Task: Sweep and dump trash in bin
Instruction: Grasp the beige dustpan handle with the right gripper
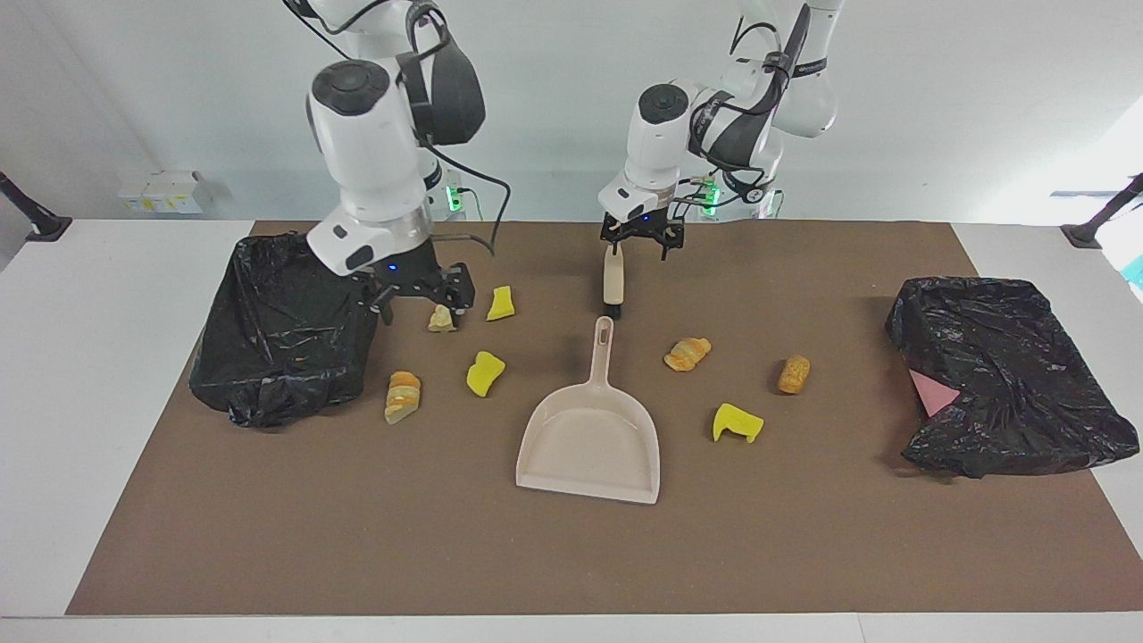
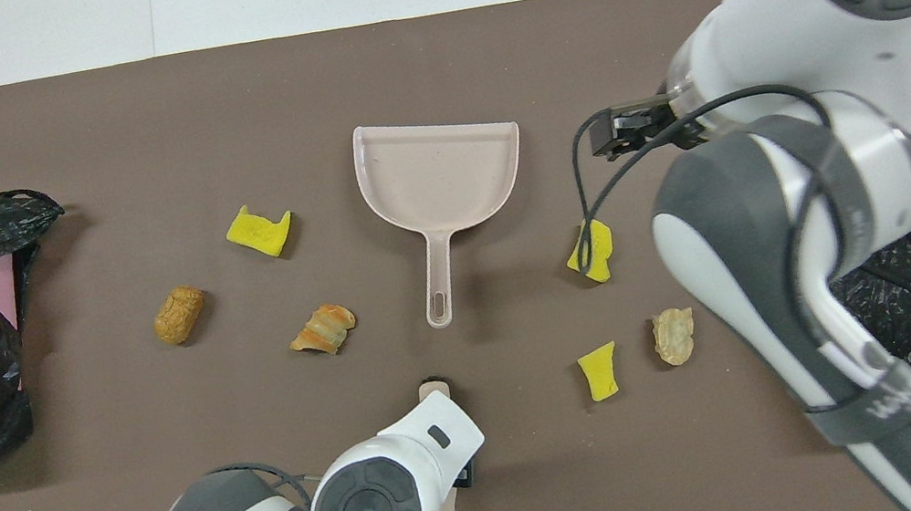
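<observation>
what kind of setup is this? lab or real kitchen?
Most likely a robotics lab: two white arms mounted at a table covered by a brown mat, with staged trash, a dustpan and bag-lined bins, against bare white walls.
</observation>
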Controlling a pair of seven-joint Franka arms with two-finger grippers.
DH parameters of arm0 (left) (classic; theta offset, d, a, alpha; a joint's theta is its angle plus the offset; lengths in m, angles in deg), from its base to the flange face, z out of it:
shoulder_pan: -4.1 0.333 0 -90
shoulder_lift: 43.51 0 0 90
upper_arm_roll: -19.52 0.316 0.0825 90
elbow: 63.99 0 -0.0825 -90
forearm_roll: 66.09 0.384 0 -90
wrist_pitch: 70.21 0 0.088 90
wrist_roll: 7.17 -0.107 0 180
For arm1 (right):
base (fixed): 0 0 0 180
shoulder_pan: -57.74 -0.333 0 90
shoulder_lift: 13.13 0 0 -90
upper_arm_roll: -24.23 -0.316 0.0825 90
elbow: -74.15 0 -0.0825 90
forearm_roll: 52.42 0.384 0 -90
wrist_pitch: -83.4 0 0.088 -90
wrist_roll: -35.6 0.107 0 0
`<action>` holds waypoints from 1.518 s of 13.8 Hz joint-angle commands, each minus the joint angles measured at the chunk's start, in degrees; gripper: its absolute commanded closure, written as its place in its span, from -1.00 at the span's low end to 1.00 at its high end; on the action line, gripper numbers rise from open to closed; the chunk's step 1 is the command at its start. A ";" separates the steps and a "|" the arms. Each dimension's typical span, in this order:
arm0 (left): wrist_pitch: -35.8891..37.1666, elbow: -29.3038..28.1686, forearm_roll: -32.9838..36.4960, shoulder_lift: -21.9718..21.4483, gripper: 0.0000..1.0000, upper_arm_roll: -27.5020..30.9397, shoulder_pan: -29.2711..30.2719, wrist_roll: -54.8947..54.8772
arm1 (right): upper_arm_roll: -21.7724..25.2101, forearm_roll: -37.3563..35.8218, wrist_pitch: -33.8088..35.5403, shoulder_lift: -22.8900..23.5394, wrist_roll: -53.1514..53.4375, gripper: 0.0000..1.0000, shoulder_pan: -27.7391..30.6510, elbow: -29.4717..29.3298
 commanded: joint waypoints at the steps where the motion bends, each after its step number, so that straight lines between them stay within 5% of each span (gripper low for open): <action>1: -5.18 -6.63 -0.53 -2.31 -1.00 1.06 -6.47 3.49 | -0.13 -1.48 -1.96 6.01 6.94 -1.00 -4.48 -3.95; 6: -8.81 -11.48 -1.23 -3.45 -1.00 0.89 -10.36 7.73 | 0.13 -1.66 -4.59 12.68 17.41 -1.00 -13.10 -6.67; 8: -8.81 -11.49 -1.40 -3.36 -0.23 0.97 -10.37 7.73 | 0.05 -1.66 -6.35 14.97 19.09 -1.00 -14.43 -7.38; 14: -7.49 -10.52 -1.49 -3.27 -0.07 1.24 -9.84 7.64 | -0.13 -0.51 -9.17 19.90 19.18 -1.00 -16.45 -7.47; 17: -7.40 -10.35 -1.49 -3.10 1.00 1.41 -9.58 6.59 | -0.22 -0.08 -9.96 19.73 19.19 -1.00 -16.54 -7.03; 18: -7.23 -9.65 -1.49 -3.18 1.00 1.68 -9.32 6.24 | -0.22 -0.07 -9.88 19.73 19.10 -0.77 -16.63 -6.86; 21: -1.18 -6.57 -1.49 -3.36 1.00 1.68 -5.63 3.86 | -0.22 0.27 -8.56 19.55 19.19 0.66 -16.45 -6.94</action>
